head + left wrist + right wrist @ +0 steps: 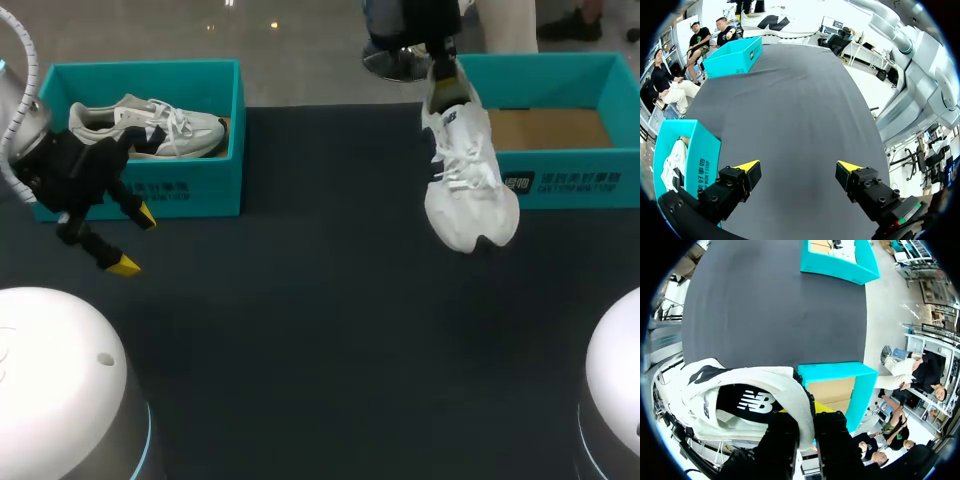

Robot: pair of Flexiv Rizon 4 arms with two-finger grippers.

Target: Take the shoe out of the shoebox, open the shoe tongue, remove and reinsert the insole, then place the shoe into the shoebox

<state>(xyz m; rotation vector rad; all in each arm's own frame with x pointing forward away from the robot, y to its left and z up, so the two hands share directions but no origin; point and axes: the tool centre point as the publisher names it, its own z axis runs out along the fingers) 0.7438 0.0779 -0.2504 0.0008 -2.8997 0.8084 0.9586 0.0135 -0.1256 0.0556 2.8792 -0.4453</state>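
The white shoe [468, 170], soft mesh with white laces and a thick, lobed foam sole, hangs toe-down over the dark cloth-covered bench [320, 330], just in front of the right teal shoebox [580, 190] with its brown card floor. The right jaws pinch its padded heel collar from both sides. A second pale shoe [150, 125] lies in the left teal shoebox [200, 190]. Beside that box the left jaws stand wide apart, holding nothing.

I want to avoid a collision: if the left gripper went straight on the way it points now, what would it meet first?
Probably only the dark table ahead of the left gripper; the far shoebox lies well beyond. Depth is unclear.
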